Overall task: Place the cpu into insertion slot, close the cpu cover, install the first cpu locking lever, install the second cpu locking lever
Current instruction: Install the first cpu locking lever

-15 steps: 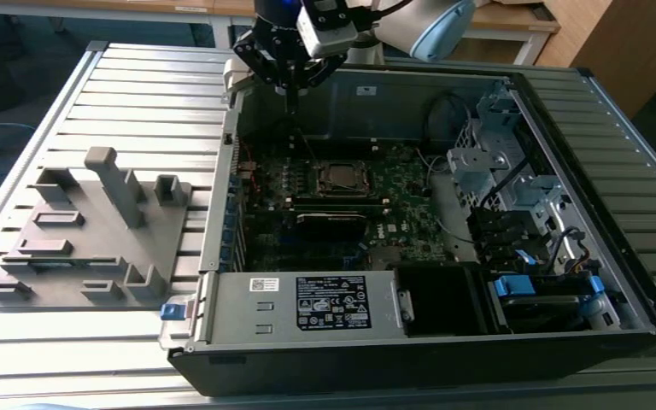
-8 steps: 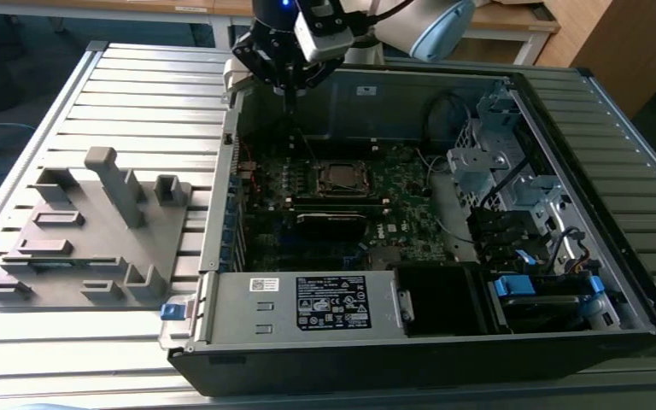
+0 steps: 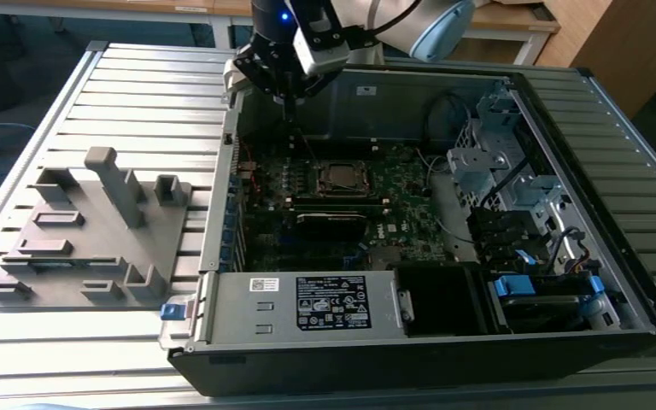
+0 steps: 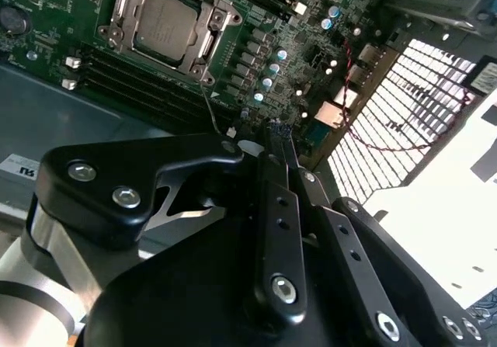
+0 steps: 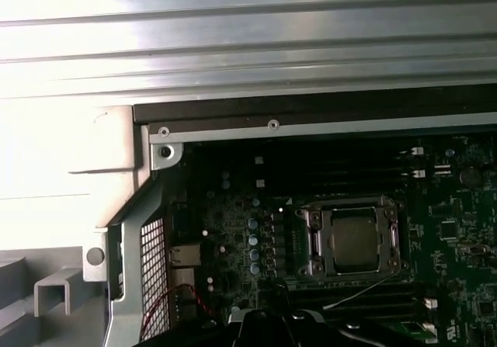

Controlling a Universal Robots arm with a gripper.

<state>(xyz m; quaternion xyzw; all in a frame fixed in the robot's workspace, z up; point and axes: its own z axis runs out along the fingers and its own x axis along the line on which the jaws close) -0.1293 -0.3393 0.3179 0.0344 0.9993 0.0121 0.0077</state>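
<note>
Tool (image 3: 291, 108) hangs over the open computer case (image 3: 601, 111), at the case corner nearest the table's (image 3: 134, 85) far edge, above the green circuit board (image 3: 402, 192) and touching nothing. Fingers pressed together and empty in the second wrist view, tips at (image 4: 277, 130).

The cpu (image 4: 165, 25) is already seated in the insertion slot (image 3: 343, 190), silver top facing up, roughly mid-board. The cpu cover (image 4: 208, 46) looks to be lying flat around it as a metal frame, chip showing through the window, so I judge it down. Locking levers: cannot tell whether latched or free; too thin to make out.

Key relation: socket is well apart from the tool, lower, and offset toward the table's near edge and toward the exterior view's right. Memory slots (image 4: 147, 91) run between the tool tips and the socket in the second wrist view; in the first wrist view the cpu (image 5: 353, 238) sits just past the tool tips (image 5: 289, 317). The socket is near square with no strong long axis, and its sides line up with the case walls.

Grey fixture block (image 3: 89, 239) sits on the table by the edge at the exterior view's left, outside the case, far from the tool. Judged stage: chip in, cover apparently shut, lever work unresolved.
</note>
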